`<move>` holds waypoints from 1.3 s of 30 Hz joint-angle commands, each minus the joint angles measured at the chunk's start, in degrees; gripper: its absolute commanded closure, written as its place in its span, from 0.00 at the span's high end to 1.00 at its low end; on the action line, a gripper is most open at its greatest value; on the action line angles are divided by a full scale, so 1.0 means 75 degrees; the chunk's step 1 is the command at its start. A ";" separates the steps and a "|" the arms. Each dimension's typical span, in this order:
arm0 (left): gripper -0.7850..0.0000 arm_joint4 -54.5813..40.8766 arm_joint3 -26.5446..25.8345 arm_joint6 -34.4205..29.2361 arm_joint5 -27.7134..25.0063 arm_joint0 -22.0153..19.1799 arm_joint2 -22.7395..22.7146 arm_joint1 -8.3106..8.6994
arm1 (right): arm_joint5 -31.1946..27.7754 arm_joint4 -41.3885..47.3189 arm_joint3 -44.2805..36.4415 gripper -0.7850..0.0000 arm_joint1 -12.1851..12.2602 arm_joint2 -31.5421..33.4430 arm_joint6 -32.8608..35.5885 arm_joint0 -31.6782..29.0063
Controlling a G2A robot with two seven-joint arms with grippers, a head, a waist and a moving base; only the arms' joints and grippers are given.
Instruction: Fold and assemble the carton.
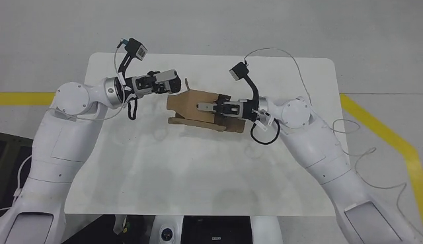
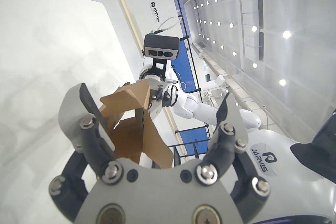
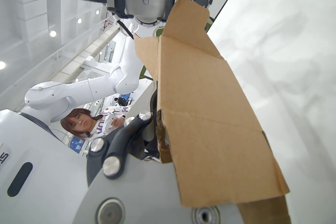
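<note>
One brown carton (image 1: 188,108), one white table (image 1: 198,178), two claws (left claw (image 1: 180,82), right claw (image 1: 203,105)).

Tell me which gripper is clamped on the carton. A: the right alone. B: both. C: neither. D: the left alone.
A: the right gripper is closed on a wall of the carton, while the left gripper stands wide open by its end flap, clamping nothing.
</note>
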 commanded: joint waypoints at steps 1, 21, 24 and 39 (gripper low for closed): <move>1.00 0.0020 -0.0029 -0.0080 -0.0027 0.0010 0.0009 0.0001 | 0.0013 -0.0128 -0.0023 0.00 -0.0004 0.0024 -0.0145 0.0001; 1.00 0.0040 -0.0312 -0.0398 -0.0023 0.0223 -0.0081 0.0027 | -0.0361 -0.0884 0.0393 0.00 -0.0215 -0.0035 -0.1417 0.0369; 1.00 0.0030 -0.0342 -0.0424 -0.0022 0.0254 -0.0136 0.0039 | -0.0369 -0.0977 0.0445 0.00 -0.0233 -0.0018 -0.1529 0.0391; 1.00 0.0024 -0.0666 -0.0656 0.0073 0.0443 -0.0123 0.0059 | -0.0469 -0.1342 0.0427 0.00 -0.0288 0.0166 -0.2033 0.0440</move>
